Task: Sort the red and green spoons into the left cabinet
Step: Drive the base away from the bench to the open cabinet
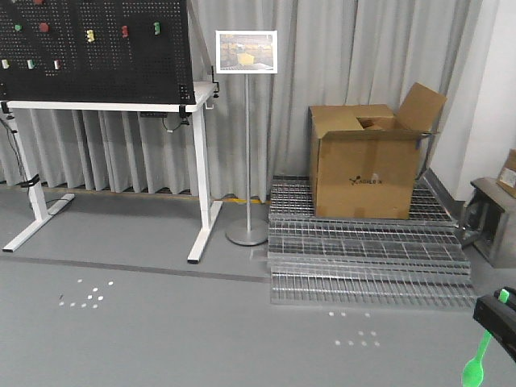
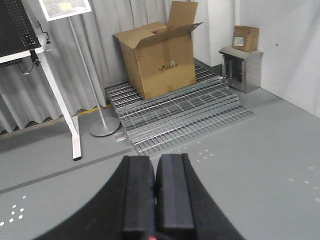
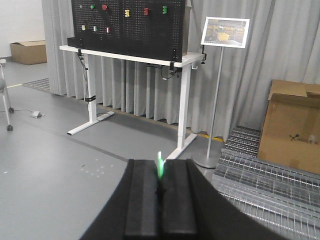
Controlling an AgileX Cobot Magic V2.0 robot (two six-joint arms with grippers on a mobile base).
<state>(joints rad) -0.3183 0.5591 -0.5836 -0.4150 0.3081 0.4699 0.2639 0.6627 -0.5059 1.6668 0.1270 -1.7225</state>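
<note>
At the front view's lower right, the green spoon [image 1: 477,359] dangles bowl-down from the right gripper [image 3: 159,172], clamped tight on its handle tip, while the left gripper [image 2: 156,195] pinches a sliver of what is likely the red spoon [image 2: 152,236], so a jolt may slip either thin hold before the left cabinet, not in view.

Bright green spoon [image 1: 474,369], brown box [image 1: 367,173], black pegboard [image 1: 97,60]

3 room-facing views, common cardboard box [image 1: 364,173]
</note>
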